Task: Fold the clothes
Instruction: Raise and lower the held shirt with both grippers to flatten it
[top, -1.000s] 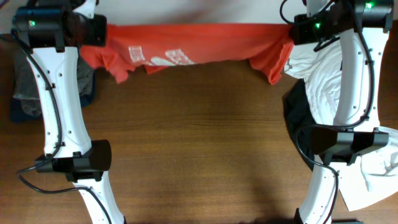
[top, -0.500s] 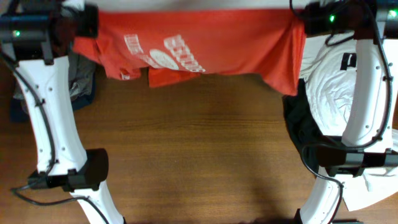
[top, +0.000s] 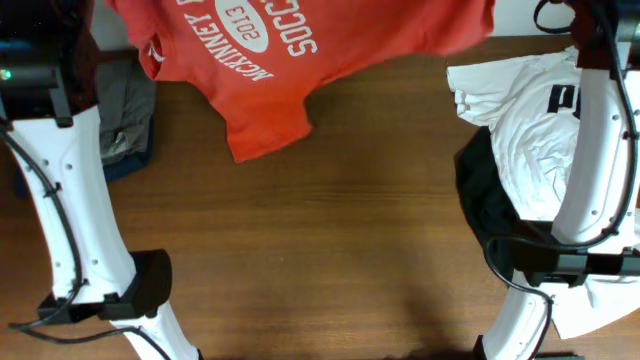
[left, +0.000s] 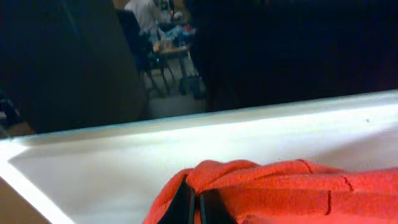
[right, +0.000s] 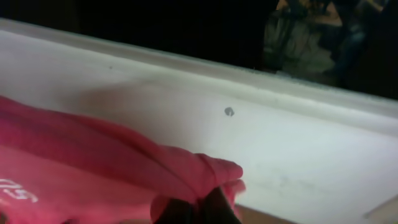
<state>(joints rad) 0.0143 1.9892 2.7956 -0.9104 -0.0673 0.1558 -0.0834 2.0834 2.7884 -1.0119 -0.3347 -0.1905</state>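
Red shirt hem overhangs wooden table.

Overhead, a brown wood-grain table, with a pale strip of wall just beyond its far edge. In the left wrist view, a white ledge running below a dark room, with 1 dimly lit cluster of chairs and a desk far back. In the right wrist view, a white wall bearing 1 small grey spot, darkness above.
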